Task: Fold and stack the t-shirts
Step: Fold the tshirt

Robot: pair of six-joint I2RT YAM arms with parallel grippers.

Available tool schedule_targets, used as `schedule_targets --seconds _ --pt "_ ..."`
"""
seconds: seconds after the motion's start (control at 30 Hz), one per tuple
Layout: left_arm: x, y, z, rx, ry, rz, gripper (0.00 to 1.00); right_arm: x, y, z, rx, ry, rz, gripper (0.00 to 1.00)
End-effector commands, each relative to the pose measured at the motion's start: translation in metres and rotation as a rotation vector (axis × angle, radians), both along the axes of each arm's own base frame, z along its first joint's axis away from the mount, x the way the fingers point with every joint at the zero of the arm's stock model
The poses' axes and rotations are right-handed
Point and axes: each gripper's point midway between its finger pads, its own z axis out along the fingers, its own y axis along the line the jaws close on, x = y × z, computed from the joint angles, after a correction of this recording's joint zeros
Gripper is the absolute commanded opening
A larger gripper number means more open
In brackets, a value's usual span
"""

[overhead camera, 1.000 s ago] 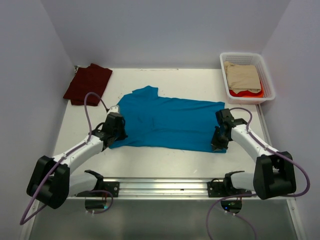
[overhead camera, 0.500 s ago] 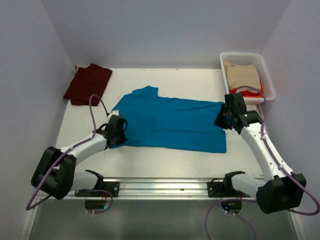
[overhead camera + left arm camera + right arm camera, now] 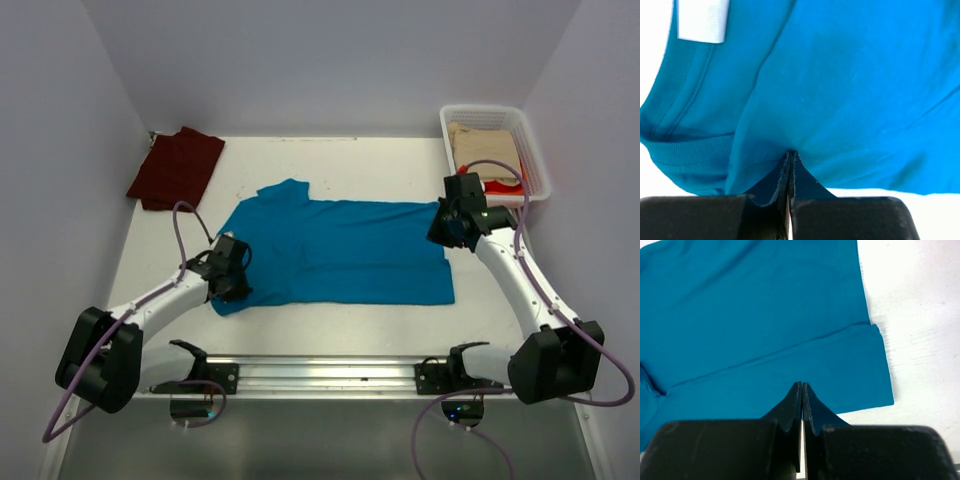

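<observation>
Right claw (image 3: pixel 443 232) advanced; one teal t-shirt (image 3: pixel 340 255), one maroon t-shirt (image 3: pixel 176 167).

White arm links (image 3: pixel 165 297), black joints (image 3: pixel 100 360), looping purple cables (image 3: pixel 180 215), black tapered fingers (image 3: pixel 774 184)

Robot test cell, laboratory type. Bare white desk (image 3: pixel 370 165) boxed by plain pale walls (image 3: pixel 320 60) on three sides. Left arm (image 3: pixel 165 300) and right arm (image 3: pixel 520 285) bolted to metal rail (image 3: pixel 320 367) at near edge. Loose purple cables (image 3: pixel 177 230). White plastic basket (image 3: pixel 480 108), far right corner.
</observation>
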Motion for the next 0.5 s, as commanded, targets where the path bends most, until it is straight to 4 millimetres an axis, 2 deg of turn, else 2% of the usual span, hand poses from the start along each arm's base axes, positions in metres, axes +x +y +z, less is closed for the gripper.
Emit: schedule_targets --seconds 0.0,0.1,0.2,0.27,0.33,0.4,0.47 --pt "-0.040 -0.006 0.003 -0.046 0.133 -0.005 0.00 0.018 0.001 0.014 -0.013 -0.054 0.011 0.00" --pt "-0.044 -0.005 0.009 -0.039 0.133 -0.005 0.00 0.023 0.002 0.014 -0.014 -0.054 0.013 0.00" --pt "-0.035 -0.006 0.021 -0.040 0.096 -0.001 0.00 0.027 0.004 0.016 -0.006 -0.062 0.016 0.00" --pt "-0.014 -0.012 0.039 -0.058 0.002 -0.001 0.00 0.029 0.005 0.015 -0.002 -0.060 0.021 0.00" --pt "0.013 -0.022 0.072 -0.094 -0.130 -0.033 0.00 0.030 0.006 0.013 -0.004 -0.059 0.029 0.00" --pt "0.051 -0.035 0.115 -0.128 -0.308 -0.071 0.00 0.030 0.006 0.011 -0.009 -0.054 0.037 0.00" --pt "0.083 -0.032 0.142 -0.081 -0.434 -0.073 0.17 0.029 0.008 0.006 -0.002 -0.051 0.048 0.00"
